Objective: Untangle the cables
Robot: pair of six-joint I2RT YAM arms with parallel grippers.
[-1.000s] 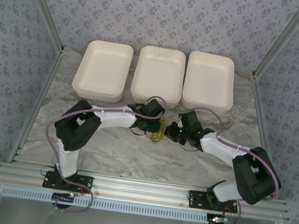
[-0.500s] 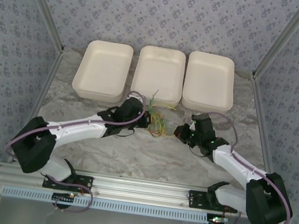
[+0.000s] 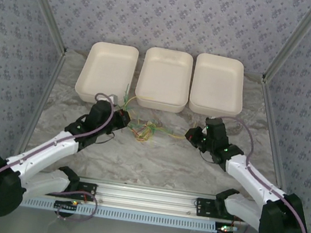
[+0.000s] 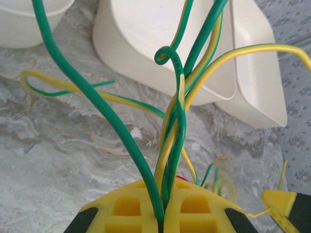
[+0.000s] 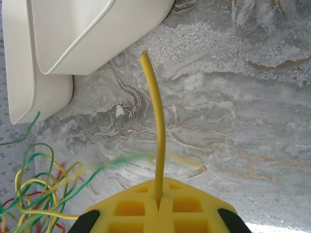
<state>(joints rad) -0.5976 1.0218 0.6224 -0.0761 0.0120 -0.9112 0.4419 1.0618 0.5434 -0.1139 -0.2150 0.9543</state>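
Left gripper (image 3: 122,116) and right gripper (image 3: 190,134) have drawn apart since a second ago. Then they sat almost nose to nose in front of the middle tray (image 3: 164,77), with the cables (image 3: 144,129) bunched between them. Both arms now hold their grippers higher over the marbled surface (image 3: 155,160). The left gripper has gone from the middle tray's front to a spot off its front left corner.

Nearest, the two arms reach from their bases toward the middle tray, one from each side. The left gripper sits just in front of the gap between the middle tray and the left tray (image 3: 108,72). In the left wrist view the left gripper (image 4: 163,213) has its yellow pads (image 4: 126,206) pressed together on a sheaf of green and yellow cables (image 4: 177,121), which fan upward from the grip.

The right gripper sits off the middle tray's front right corner. In the right wrist view the right gripper (image 5: 159,208) is clamped on a single yellow cable (image 5: 156,126), whose free end stands up from the closed pads (image 5: 130,208).

Between the two grippers the cables lie on the surface as a loose green, yellow and red knot just in front of the middle tray, a little to its left. Thin strands run out from the knot to each gripper, and the rest of the knot (image 5: 34,194) appears at the lower left of the right wrist view.

Farthest back, the middle tray stands with the left tray and the right tray (image 3: 218,85) close on either side.
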